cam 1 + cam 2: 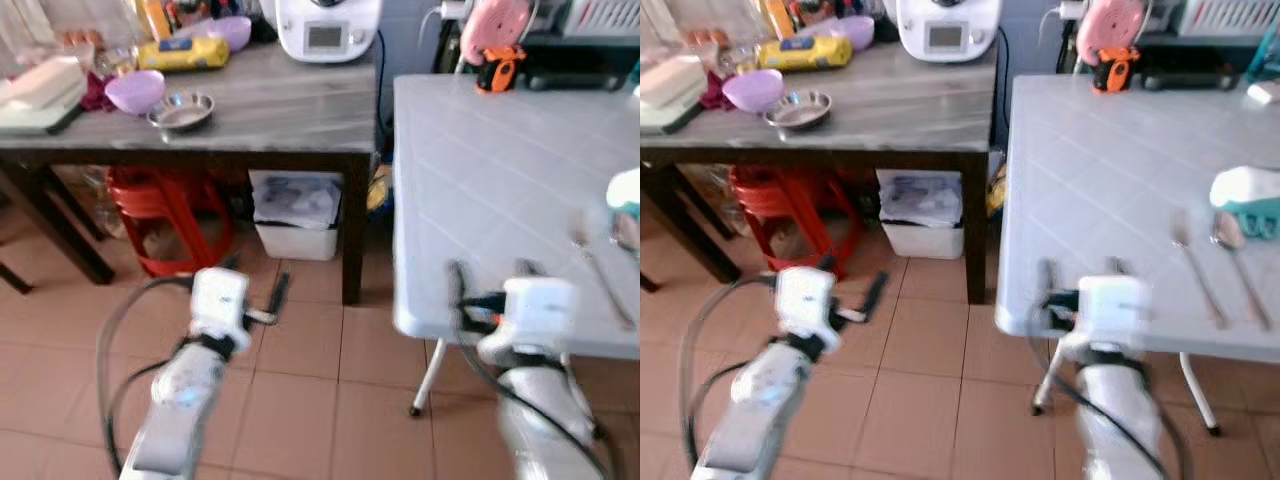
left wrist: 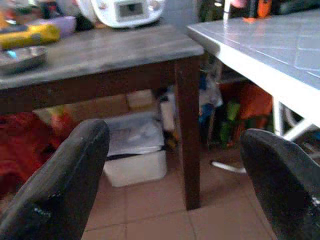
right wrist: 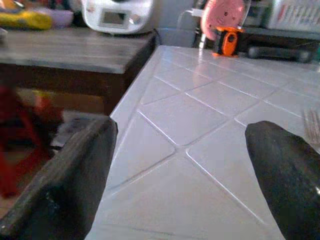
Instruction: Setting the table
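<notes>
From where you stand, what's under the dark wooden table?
Under the dark wooden table stand a red plastic stool and a white bin with crumpled paper or plastic on top. The tabletop's shadow hides anything further back.

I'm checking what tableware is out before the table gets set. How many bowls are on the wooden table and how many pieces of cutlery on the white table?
Purple bowls: 2, one by the metal bowl, one further back
Metal bowls: 1
Forks: 1
Spoons: 1
Total: 5
</notes>
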